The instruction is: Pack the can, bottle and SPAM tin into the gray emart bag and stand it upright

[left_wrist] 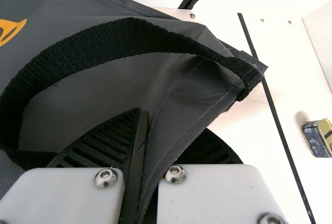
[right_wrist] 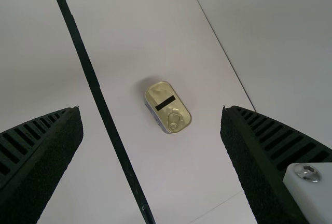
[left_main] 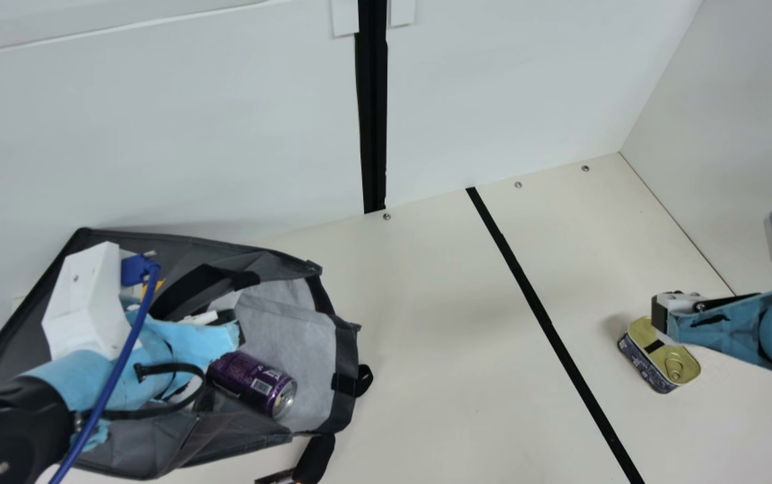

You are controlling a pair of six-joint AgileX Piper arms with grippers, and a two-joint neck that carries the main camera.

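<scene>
"Pale walls (left_main: 157, 128) rise behind the cream surface (left_main: 426, 349), and a black strip (left_main: 539, 309) runs across it. Where's the bag (left_main: 157, 447)?"

"Lying near the back edge, toward the left, its mouth facing the middle. The purple can (left_main: 248, 383) rests on its side in that mouth."

"And the left gripper (left_main: 230, 323)?"

"Closed on a fold of the bag's gray fabric, beside a black handle (left_wrist: 129, 35)."

"What about the right gripper (left_main: 661, 316)?"

"Wide apart and holding nothing, above the SPAM tin (left_main: 661, 359), which sits between the strip and the right edge."
</scene>
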